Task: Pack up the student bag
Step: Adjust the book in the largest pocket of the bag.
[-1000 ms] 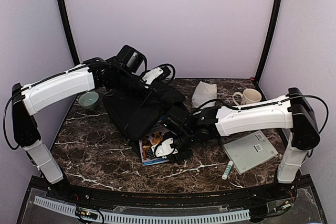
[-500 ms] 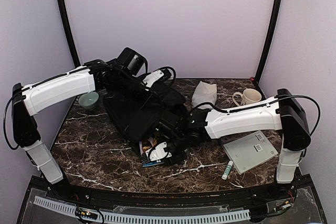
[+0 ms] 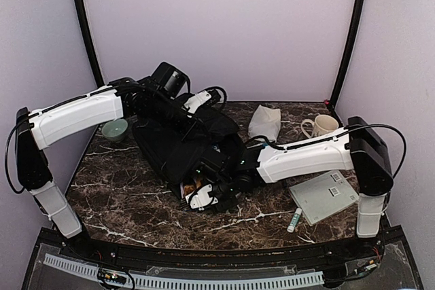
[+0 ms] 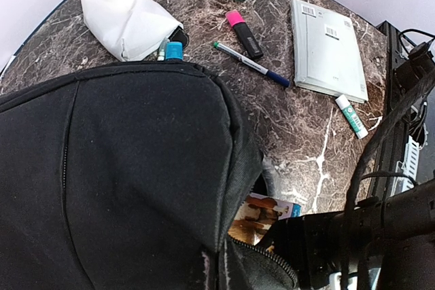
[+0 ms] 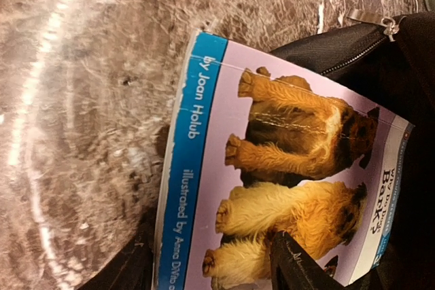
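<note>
Right gripper [image 5: 207,269], its black fingers part-spread, is at a glossy, flat picture book [image 5: 285,188] at the zipped mouth of the large, soft black fabric backpack [image 3: 180,142], mid-table on veined marble.

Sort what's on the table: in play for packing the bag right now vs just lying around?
In play:
student bag
picture book, partly inside the bag's opening
right gripper, on the book
left gripper, on the bag

Lying about:
mug
green bowl
grey booklet
pen
pink highlighter
glue stick
white pouch
</note>
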Controlling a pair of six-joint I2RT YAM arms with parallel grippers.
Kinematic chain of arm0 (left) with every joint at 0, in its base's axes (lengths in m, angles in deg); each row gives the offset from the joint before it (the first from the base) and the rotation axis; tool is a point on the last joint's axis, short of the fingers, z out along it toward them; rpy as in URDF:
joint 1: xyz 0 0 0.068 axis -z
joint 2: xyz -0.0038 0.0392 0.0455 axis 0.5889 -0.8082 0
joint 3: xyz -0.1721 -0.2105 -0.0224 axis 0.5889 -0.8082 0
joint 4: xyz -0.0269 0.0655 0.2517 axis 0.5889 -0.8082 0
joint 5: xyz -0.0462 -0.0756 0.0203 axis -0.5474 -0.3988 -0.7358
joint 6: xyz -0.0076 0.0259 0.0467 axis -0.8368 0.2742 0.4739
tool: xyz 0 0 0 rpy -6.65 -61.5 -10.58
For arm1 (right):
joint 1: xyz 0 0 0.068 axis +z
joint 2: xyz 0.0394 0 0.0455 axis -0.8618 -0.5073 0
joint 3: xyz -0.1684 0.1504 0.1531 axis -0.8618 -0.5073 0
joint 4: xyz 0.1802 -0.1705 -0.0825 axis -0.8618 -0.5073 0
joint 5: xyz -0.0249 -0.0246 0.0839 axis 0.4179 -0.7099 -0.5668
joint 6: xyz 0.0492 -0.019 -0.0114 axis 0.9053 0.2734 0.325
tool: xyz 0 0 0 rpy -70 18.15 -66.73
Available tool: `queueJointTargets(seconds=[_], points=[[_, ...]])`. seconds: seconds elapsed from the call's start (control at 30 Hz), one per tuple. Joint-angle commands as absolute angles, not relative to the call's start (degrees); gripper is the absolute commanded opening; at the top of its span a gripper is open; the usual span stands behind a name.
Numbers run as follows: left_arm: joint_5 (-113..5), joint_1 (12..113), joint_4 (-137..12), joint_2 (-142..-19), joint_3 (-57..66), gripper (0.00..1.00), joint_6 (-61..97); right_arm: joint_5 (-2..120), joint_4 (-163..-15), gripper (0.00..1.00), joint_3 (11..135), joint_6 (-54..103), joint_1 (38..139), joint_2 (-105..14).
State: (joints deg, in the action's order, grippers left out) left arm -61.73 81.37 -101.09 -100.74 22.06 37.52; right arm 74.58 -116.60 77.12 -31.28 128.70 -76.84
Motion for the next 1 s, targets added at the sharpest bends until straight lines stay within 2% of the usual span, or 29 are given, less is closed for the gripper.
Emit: queueJointTargets(seconds=[0.0, 0.17, 0.5, 0.8, 0.97], points=[[-64.5, 81.6, -99.1, -97.1, 21.8, 0.00, 38.4, 80.7, -112.6, 0.55, 81.2, -31.1, 127.2, -78.7], [-65.7, 81.6, -99.2, -96.7, 21.3, 0.00, 38.8, 83.9, -108.5, 0.48, 81.3, -35.6, 126.0, -78.0], [-65.0, 81.6, -100.1, -97.1, 21.4, 0.00, 39.4, 85.4, -109.7, 0.39, 82.5, -40.4, 125.8, -78.0], [-64.2, 81.6, -102.6, -100.4, 25.2, 0.00, 40.7, 90.2, -108.4, 0.38, 79.3, -47.4, 127.7, -73.8], [-60.9, 81.6, -106.1, -102.4, 28.6, 0.00, 41.7, 83.9, -120.0, 0.39, 84.5, -41.3, 128.9, -71.2]])
